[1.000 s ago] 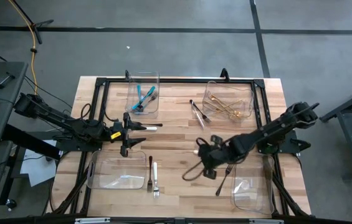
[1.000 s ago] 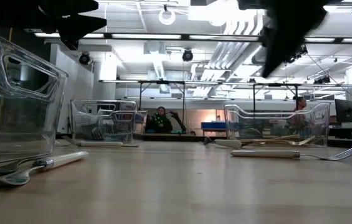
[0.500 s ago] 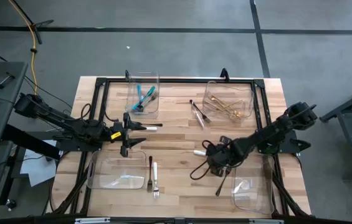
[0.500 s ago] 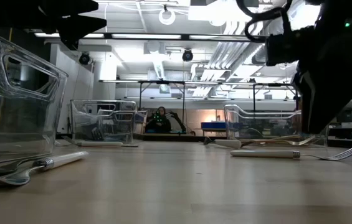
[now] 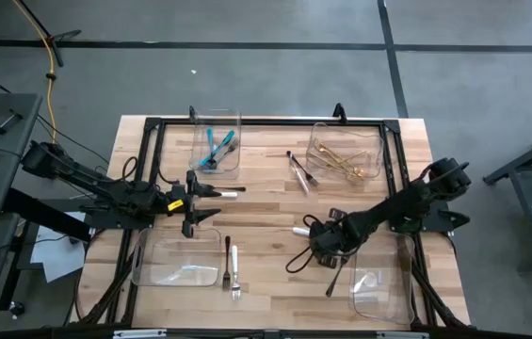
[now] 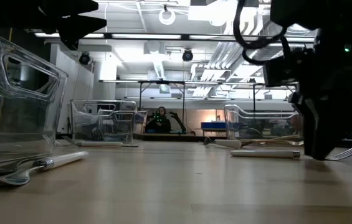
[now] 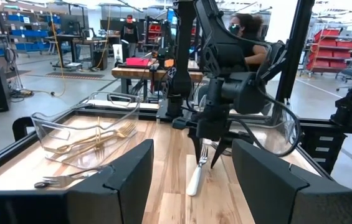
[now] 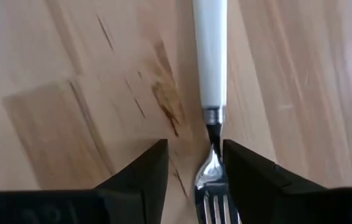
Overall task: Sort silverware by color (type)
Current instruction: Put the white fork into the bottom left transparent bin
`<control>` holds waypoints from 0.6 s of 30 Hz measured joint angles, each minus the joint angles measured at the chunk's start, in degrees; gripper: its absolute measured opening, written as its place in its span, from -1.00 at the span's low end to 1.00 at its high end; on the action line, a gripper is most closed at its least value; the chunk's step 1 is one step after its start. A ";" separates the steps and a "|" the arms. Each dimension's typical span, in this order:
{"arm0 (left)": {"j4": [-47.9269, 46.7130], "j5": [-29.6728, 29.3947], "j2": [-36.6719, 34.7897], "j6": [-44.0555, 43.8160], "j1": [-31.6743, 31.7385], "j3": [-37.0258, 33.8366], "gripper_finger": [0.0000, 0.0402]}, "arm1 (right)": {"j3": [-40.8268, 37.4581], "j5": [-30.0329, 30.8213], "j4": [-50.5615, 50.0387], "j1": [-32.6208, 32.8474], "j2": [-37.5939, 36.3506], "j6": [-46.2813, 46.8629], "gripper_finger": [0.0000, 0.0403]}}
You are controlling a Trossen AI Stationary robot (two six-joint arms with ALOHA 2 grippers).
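My right gripper [image 8: 193, 171] is down at the wooden table [image 5: 266, 202], right of centre in the overhead frame, its fingers spread either side of the neck of a white-handled steel fork [image 8: 211, 93] lying flat, not yet pinching it. My left gripper [image 5: 201, 201] hovers at middle left, fingers spread wide and empty. Gold forks [image 5: 348, 166] lie in the clear plastic bin [image 5: 346, 141] at upper right.

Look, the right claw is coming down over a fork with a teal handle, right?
Not quite. The right claw is down over a fork, but its handle is white, not teal. The right wrist view shows the white handle and steel neck between the claw's fingers.
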 joint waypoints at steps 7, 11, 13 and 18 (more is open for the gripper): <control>0.02 0.02 0.00 0.02 0.00 0.00 0.05 | 0.24 -0.02 0.18 0.02 1.76 1.14 -0.38; 0.02 0.02 0.00 0.02 -0.01 0.00 0.05 | 0.20 -0.53 -0.12 0.04 1.87 2.70 -0.62; 0.02 0.02 0.00 -0.01 0.00 0.00 0.05 | 0.20 -0.81 -0.08 0.04 1.87 3.48 -0.81; 0.02 0.02 0.00 -0.02 0.00 0.00 0.05 | 0.20 -0.64 -0.20 0.04 1.91 4.22 -0.90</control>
